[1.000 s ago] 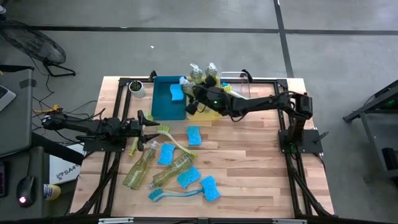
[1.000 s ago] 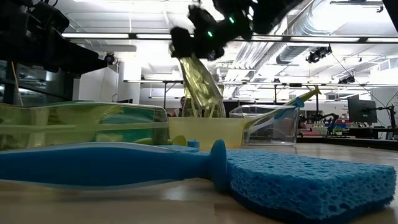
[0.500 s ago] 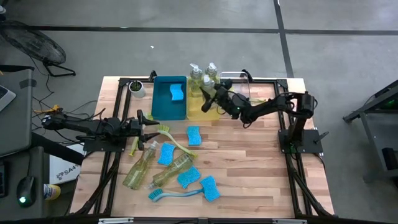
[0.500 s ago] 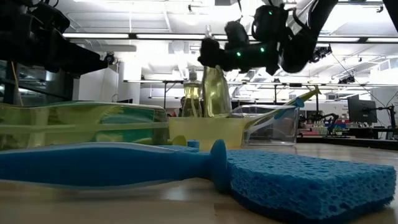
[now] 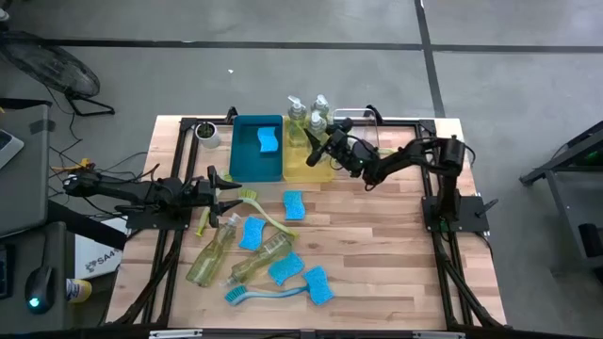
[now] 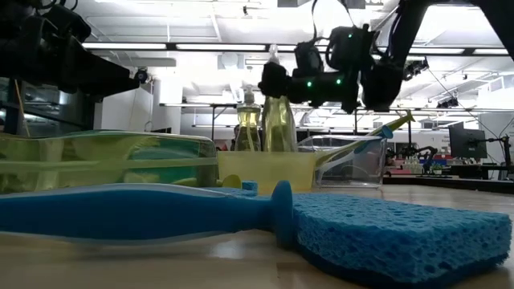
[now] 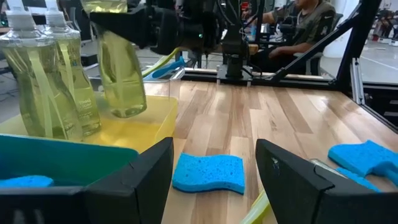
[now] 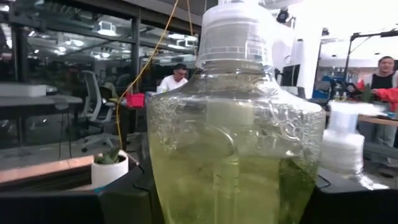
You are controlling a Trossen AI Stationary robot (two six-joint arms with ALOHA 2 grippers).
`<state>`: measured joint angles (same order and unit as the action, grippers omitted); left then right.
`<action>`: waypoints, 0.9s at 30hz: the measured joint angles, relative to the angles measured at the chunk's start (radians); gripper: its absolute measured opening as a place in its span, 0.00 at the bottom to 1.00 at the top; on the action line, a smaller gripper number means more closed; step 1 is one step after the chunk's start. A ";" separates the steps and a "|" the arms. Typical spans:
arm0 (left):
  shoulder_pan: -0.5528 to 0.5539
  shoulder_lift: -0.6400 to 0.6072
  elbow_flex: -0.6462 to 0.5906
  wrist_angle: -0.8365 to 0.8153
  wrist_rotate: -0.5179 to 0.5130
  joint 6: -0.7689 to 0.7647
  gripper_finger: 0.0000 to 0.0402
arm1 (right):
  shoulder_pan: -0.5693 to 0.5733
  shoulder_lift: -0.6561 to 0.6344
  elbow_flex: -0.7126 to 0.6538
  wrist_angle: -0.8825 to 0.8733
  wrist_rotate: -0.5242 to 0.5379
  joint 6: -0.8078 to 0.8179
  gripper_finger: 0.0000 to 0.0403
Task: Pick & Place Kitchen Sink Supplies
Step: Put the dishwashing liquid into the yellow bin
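Two clear pump bottles of yellowish-green soap stand upright in the yellow bin at the far middle. My right gripper is shut on a third soap bottle over that bin. The bottle's base is low in the bin; whether it touches the floor I cannot tell. My left gripper hangs open and level at the table's left. Blue sponges, two lying soap bottles and three dish brushes lie on the table between the arms. My right gripper pinches the soap bottle's upper body between its two fingers, one on each side, below the pump neck. The fingers come nearly level from the table's right side. The bottle hangs almost upright, pump up.
A teal bin with one blue sponge sits left of the yellow bin. A clear bin holding a brush sits to its right. A small white cup stands at the far left. People sit in the room beyond.
My right gripper has moved down and toward the table's right with the soap bottle, from near the teal bin to over the yellow bin. The bottle, slanted before, has turned nearly upright and come down beside the standing bottles.
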<state>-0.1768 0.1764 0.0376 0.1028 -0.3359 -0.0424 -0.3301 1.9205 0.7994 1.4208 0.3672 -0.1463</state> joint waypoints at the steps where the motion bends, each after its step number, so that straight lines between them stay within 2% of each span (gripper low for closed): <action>1: 0.000 0.000 0.000 0.000 0.000 -0.006 0.55 | -0.008 0.008 0.003 -0.003 -0.007 0.005 0.47; 9: 0.000 0.000 0.000 -0.001 0.000 -0.014 0.55 | -0.090 0.024 0.005 0.002 -0.107 0.030 0.48; 13: 0.000 0.000 0.000 -0.002 0.001 -0.014 0.55 | -0.123 0.029 0.005 -0.053 -0.200 0.082 0.47; 17: 0.000 0.000 0.000 -0.011 0.001 -0.013 0.55 | -0.138 0.042 0.004 -0.026 -0.210 0.063 0.48; 21: 0.000 0.000 0.001 -0.022 0.001 -0.015 0.55 | -0.158 0.044 0.005 -0.047 -0.272 0.076 0.48; 27: 0.000 0.000 0.001 -0.031 0.002 -0.018 0.55 | -0.171 0.045 0.005 -0.050 -0.273 0.080 0.49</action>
<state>-0.1768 0.1761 0.0383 0.0715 -0.3344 -0.0607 -0.5016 1.9656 0.8042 1.3711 0.0939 -0.0662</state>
